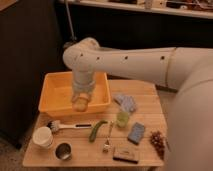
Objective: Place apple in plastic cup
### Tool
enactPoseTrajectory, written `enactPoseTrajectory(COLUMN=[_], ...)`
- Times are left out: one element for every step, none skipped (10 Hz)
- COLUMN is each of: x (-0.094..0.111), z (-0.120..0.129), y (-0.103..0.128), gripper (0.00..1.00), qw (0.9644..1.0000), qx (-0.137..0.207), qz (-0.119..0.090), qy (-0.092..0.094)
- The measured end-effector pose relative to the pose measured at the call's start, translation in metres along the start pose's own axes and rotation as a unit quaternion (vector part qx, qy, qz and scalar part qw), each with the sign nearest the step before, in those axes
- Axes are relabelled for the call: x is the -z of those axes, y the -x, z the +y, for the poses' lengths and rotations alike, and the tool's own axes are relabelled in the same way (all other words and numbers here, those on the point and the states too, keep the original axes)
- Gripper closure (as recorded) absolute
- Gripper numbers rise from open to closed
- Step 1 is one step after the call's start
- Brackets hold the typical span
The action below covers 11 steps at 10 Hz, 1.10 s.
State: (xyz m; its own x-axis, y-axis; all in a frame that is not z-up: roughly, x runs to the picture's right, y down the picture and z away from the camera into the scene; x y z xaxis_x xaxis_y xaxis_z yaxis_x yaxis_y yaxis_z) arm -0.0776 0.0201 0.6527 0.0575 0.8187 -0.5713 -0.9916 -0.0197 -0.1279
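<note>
My gripper (81, 98) hangs down from the white arm, in front of the yellow bin's front wall. It is shut on the apple (80, 104), a small yellowish-tan fruit held above the table. The plastic cup (122, 118), a pale yellow-green tumbler, stands upright on the wooden table (150, 92), to the right of the gripper and lower. The apple is well apart from the cup.
A yellow bin (52, 92) sits at the back left. Also on the table are a white paper cup (42, 136), a dark metal cup (63, 151), a brush (67, 126), a green vegetable (96, 130), a fork (108, 138), a blue sponge (135, 133), a folded cloth (126, 102), grapes (158, 141) and a brown bar (126, 154).
</note>
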Motion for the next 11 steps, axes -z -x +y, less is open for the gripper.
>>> enactPoseTrajectory(x=[0.014, 0.027, 0.038, 0.046, 0.051, 0.053, 0.053, 0.053, 0.053, 0.053, 0.052], z=[-0.018, -0.043, -0.071, -0.096, -0.122, -0.141, -0.139, -0.136, -0.137, -0.140, -0.137], y=[0.000, -0.004, -0.007, -0.011, -0.016, -0.019, -0.019, -0.020, -0.020, -0.020, -0.019], gripper=[1.00, 1.00, 1.00, 1.00, 1.00, 1.00, 1.00, 1.00, 1.00, 1.00, 1.00], qw=[0.9998, 0.9993, 0.9979, 0.9960, 0.9934, 0.9908, 0.9910, 0.9912, 0.9910, 0.9908, 0.9911], qx=[-0.015, -0.033, -0.058, -0.081, -0.106, -0.125, -0.124, -0.123, -0.124, -0.126, -0.124], qz=[-0.010, -0.018, -0.028, -0.036, -0.042, -0.046, -0.046, -0.044, -0.044, -0.045, -0.044], qy=[-0.002, -0.005, -0.008, -0.011, -0.016, -0.025, -0.024, -0.022, -0.022, -0.023, -0.023])
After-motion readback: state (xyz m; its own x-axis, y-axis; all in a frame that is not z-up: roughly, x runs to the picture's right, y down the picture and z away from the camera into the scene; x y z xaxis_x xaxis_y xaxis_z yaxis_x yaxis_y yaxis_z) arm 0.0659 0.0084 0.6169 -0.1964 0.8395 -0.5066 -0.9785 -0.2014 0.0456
